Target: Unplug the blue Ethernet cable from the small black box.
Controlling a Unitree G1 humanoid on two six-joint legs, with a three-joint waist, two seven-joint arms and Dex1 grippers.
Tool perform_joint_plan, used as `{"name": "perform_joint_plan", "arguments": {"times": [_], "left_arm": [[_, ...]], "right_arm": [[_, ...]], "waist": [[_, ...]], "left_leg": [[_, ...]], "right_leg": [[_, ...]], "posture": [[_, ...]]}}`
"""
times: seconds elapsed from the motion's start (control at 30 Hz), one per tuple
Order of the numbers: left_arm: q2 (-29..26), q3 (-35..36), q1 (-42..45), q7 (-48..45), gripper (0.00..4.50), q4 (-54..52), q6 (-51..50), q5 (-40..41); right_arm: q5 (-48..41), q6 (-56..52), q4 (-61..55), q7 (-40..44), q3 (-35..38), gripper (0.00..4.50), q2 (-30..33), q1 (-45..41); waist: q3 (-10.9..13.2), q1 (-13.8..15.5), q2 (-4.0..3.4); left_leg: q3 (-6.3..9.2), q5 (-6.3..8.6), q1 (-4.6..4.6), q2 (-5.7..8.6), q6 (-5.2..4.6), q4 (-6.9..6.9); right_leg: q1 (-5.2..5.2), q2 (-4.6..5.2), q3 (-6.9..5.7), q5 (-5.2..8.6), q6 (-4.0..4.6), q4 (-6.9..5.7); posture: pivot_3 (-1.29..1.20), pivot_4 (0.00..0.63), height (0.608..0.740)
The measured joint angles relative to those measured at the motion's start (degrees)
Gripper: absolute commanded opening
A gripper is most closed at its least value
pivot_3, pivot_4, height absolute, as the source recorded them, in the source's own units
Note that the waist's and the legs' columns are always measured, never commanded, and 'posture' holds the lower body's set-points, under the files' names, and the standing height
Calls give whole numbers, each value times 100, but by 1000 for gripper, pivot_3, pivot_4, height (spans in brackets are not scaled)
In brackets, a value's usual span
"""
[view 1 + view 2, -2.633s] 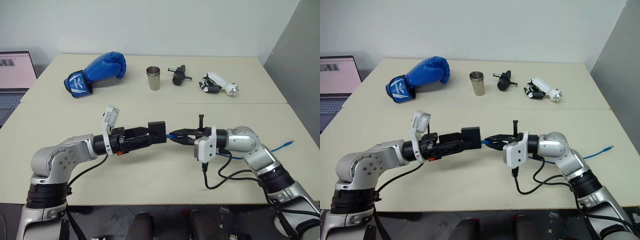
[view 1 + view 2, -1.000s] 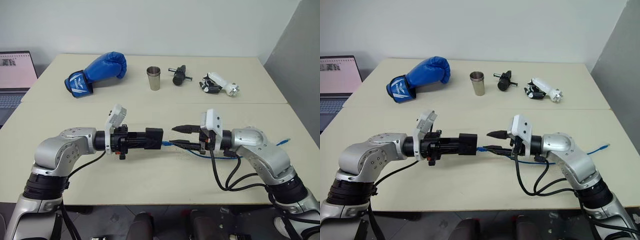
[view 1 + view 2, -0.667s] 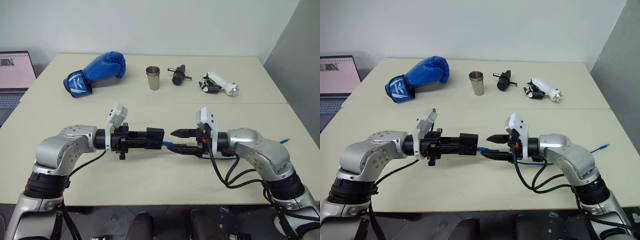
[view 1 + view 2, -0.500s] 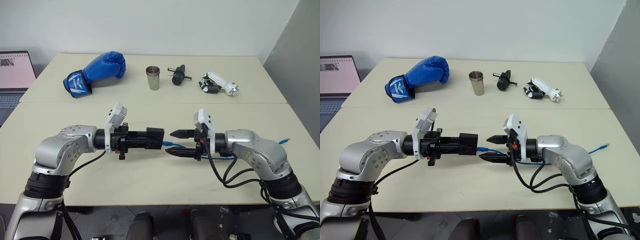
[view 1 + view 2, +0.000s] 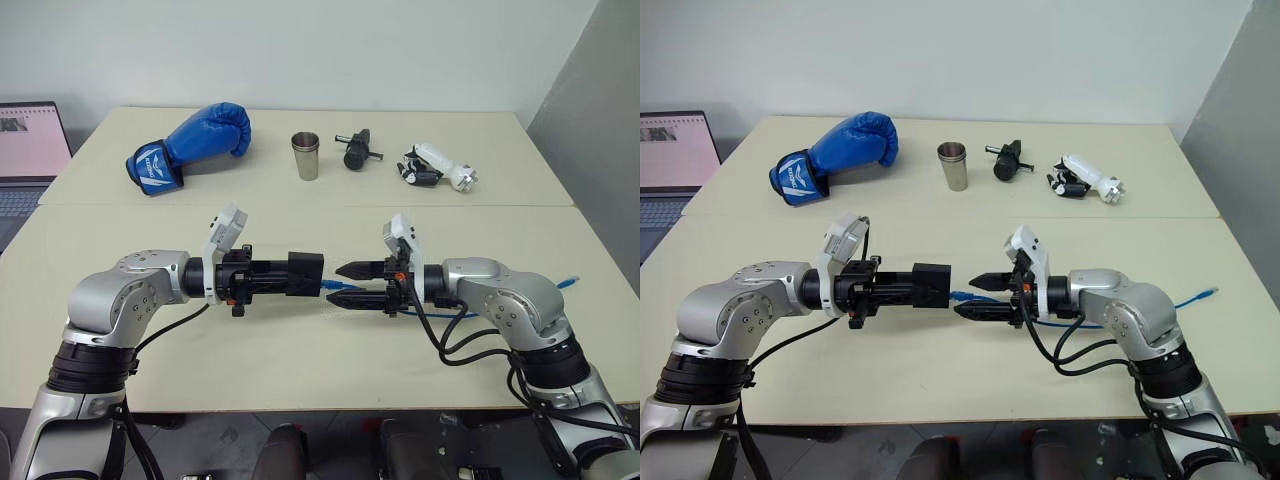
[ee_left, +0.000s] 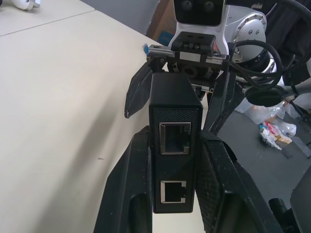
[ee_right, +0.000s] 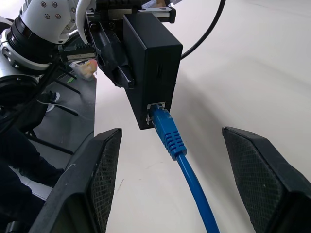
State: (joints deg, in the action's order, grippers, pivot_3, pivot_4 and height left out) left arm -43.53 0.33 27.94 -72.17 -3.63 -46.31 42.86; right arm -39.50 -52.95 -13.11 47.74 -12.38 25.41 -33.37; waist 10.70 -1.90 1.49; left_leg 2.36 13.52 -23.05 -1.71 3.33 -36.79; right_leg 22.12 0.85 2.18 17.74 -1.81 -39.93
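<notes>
Your left gripper (image 5: 312, 274) pinches the small black box (image 5: 305, 273) with the blue Ethernet cable (image 7: 167, 133) still plugged in, so close your right gripper (image 5: 342, 284), fingers spread astride the cord beside the box, and pull away.

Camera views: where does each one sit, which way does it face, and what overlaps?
Head views: look forward and down over both arms and the table.
Left wrist view: looks along the left gripper, shut on the small black box, toward the right gripper.
Right wrist view: looks between its open fingers at the blue Ethernet cable, plugged into the box.
Shared: all views show the box.
</notes>
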Motion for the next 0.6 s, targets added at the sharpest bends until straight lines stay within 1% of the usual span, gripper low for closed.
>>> {"name": "perform_joint_plan", "arguments": {"times": [0.27,0.6], "left_arm": [[4,0,0,0,799,0,-56,-2],[60,0,1,3,799,0,-55,-3]], "right_arm": [[-43,-163,34,-48,103,3476,-216,-158],[49,-189,120,-52,99,3476,-258,-158]], "waist": [[0,1,0],[0,0,0]], "left_leg": [[-2,0,-2,0,0,1],[-3,0,-2,0,0,2]], "right_leg": [[3,-1,1,0,0,0],[5,-1,1,0,0,0]], "posture": [[0,150,740],[0,150,740]]}}
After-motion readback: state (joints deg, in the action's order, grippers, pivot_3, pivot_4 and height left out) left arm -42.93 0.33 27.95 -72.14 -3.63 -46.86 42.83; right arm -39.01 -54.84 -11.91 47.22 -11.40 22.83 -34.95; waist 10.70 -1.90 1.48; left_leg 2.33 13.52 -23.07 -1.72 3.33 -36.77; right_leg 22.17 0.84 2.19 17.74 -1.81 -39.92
